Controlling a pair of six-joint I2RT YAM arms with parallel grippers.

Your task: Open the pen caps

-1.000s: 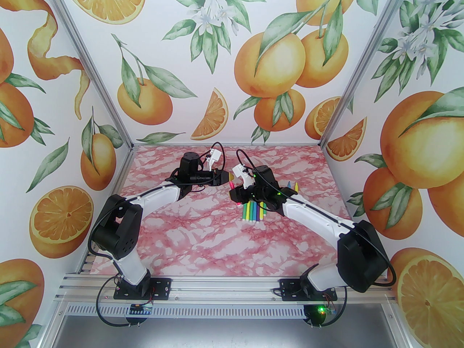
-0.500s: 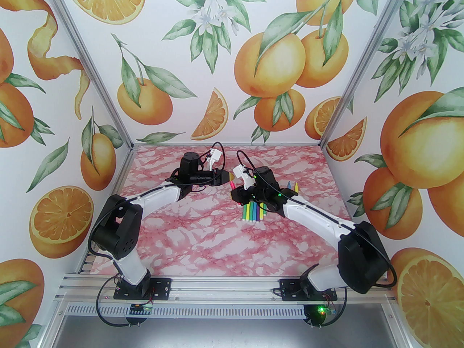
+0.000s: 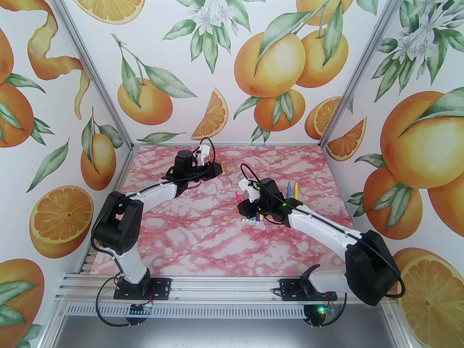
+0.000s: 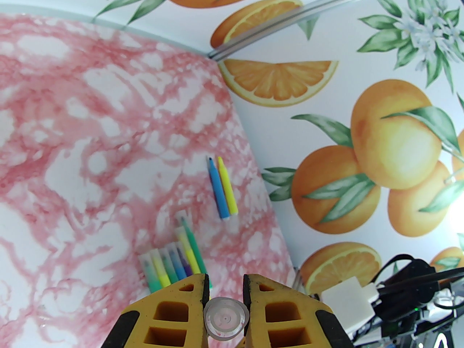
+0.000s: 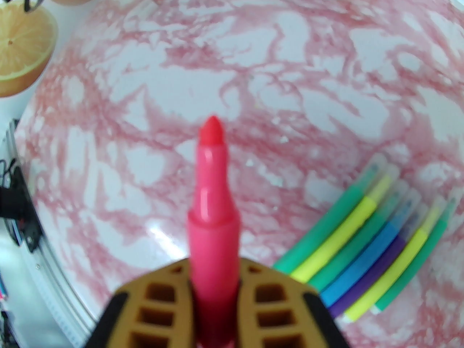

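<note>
Left claw is clamped on a clear cap; right claw grips a bare-tipped pink pen, capped pens lying just right of it.

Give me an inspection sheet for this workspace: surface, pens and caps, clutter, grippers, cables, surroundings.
Surface: pink marbled table, no spills seen.
Job's things: blue pen and yellow pen lie uncapped, side by side; bundle of pens lies by the right arm, caps apparently on; pink pen uncapped; clear cap off any pen.
Clutter: nothing seen.
Grippers: left gripper has its fingers shut on the cap; right gripper is shut on the pink pen.
Cables: black cable loops at the right shoulder, away from the pens.
Surroundings: orange-print walls.
</note>
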